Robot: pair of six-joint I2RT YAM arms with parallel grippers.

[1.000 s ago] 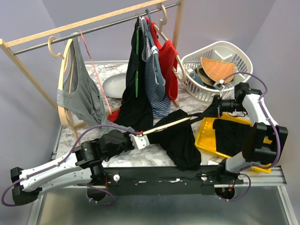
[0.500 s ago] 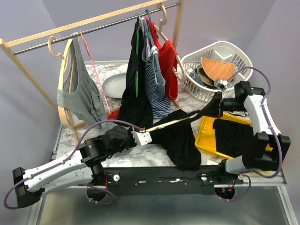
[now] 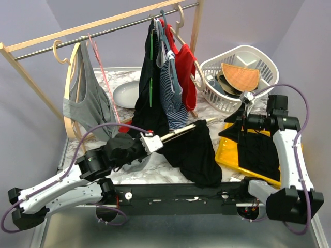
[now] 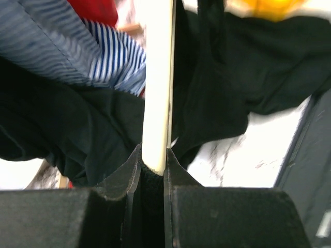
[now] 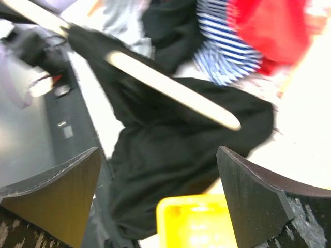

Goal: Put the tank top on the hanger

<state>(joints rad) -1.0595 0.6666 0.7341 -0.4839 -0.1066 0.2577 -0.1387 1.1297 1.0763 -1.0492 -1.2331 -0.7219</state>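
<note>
Since a second ago our left gripper, clamped on the hanger, has lifted it toward two o'clock. The tank top drapes over it, sagging onto the table. Our right gripper, wide and empty, has backed off; one shoulder seems threaded. At three o'clock the yellow tray holds a black garment, and the white basket an orange woven piece.

Blurred throughout. Hanger runs diagonally, with the tank top draped around and below it. Striped top and red garment lie above the hanger's right end. Yellow tray sits below the hanger, between the wide-spread jaws of the right gripper.
</note>
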